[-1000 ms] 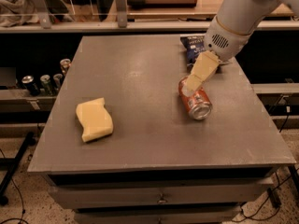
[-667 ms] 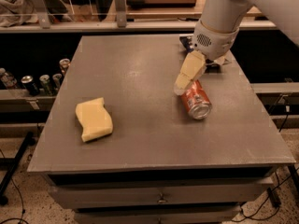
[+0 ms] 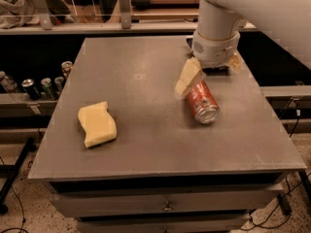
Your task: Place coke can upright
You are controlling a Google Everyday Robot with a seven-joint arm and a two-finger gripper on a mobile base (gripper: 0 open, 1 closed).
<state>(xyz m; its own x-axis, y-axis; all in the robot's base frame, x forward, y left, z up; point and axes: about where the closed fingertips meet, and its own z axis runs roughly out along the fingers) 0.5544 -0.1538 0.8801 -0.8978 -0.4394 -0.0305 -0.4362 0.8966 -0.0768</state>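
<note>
The coke can [image 3: 202,104] is red with white lettering and lies on its side right of the middle of the grey table [image 3: 146,140], its silver end facing the front. My gripper [image 3: 210,72] hangs over the can's far end. One cream finger [image 3: 187,78] is down at the can's left side. The other finger [image 3: 235,62] shows behind to the right. The fingers stand wide apart and hold nothing.
A yellow sponge [image 3: 97,124] lies on the front left of the table. Several small cans [image 3: 43,84] stand on a lower shelf to the left. My white arm [image 3: 252,8] fills the upper right and hides the table's back right corner.
The gripper has turned almost in place, and it now sits over the can's far end. The can and the sponge have not moved.
</note>
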